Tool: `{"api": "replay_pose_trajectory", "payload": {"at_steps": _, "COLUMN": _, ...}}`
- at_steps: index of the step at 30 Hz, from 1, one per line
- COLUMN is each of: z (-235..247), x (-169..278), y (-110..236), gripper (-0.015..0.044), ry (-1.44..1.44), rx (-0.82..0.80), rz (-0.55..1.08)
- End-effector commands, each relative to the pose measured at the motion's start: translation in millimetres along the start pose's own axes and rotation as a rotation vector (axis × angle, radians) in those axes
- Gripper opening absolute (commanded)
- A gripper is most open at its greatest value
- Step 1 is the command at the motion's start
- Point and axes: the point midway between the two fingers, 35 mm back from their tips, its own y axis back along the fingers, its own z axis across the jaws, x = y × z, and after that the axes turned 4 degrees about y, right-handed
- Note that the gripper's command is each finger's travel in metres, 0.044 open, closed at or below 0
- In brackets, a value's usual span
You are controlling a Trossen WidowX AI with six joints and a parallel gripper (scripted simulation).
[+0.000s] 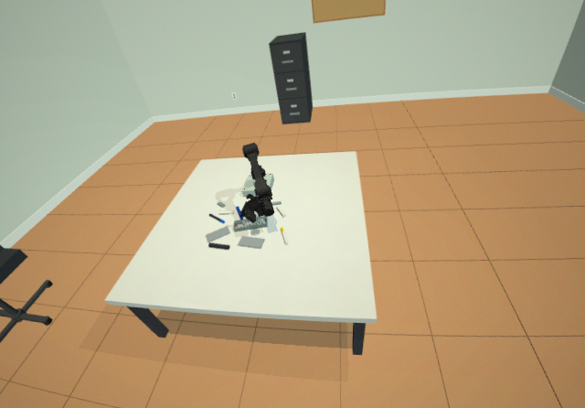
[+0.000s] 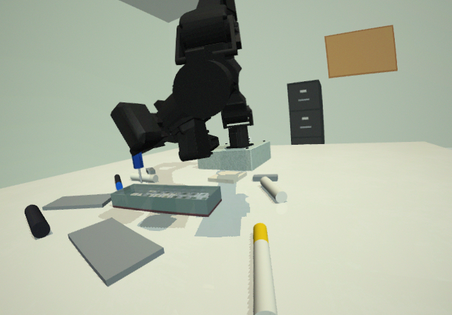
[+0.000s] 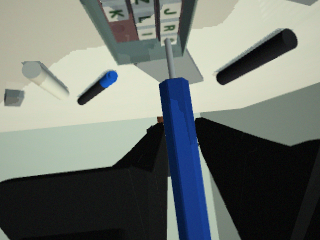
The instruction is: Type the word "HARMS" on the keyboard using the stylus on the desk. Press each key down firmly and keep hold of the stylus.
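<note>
While the arm folds low over the table (image 2: 364,202), the end effector (image 2: 135,147) is clamped shut on the blue stylus (image 3: 182,155), fingers narrowed onto its shaft. In the wrist view the blue handle runs straight up the middle of the frame and the thin grey tip (image 3: 169,59) reaches to the near end of the keyboard (image 2: 166,199), right at the edge of the key block — whether it actually touches a key cannot be told. The keys nearest the tip read J and R, with K and L in the next columns.

From the exterior view the stylus points almost straight down, its tip (image 2: 140,174) over the left end of the grey-green keyboard tray. Just beside that end lies a black marker with a blue cap (image 2: 118,181), and a white cylinder (image 2: 144,177) sits behind it. A flat grey slab (image 2: 114,249) rests in front of the keyboard, a thinner grey plate (image 2: 76,202) to its left, and a black cylinder (image 2: 36,221) further left — well apart from the keys. A white marker with a yellow cap (image 2: 263,271) lies in the foreground.
</note>
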Motion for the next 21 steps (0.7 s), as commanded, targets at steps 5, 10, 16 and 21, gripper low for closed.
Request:
{"api": "replay_pose_trajectory", "payload": {"at_steps": 5, "z": -4, "x": 30, "y": -33, "gripper": 0.0000, "ry": -0.002, "rx": -0.008, "rz": 0.034}}
{"api": "replay_pose_trajectory", "payload": {"at_steps": 10, "z": -4, "x": 31, "y": -35, "gripper": 0.0000, "ry": -0.002, "rx": -0.009, "rz": 0.036}}
{"api": "replay_pose_trajectory", "payload": {"at_steps": 16, "z": -5, "x": 15, "y": -45, "gripper": 0.0000, "ry": -0.002, "rx": -0.010, "rz": 0.035}}
{"api": "replay_pose_trajectory", "payload": {"at_steps": 21, "z": -5, "x": 15, "y": -45, "gripper": 0.0000, "ry": -0.002, "rx": -0.010, "rz": 0.035}}
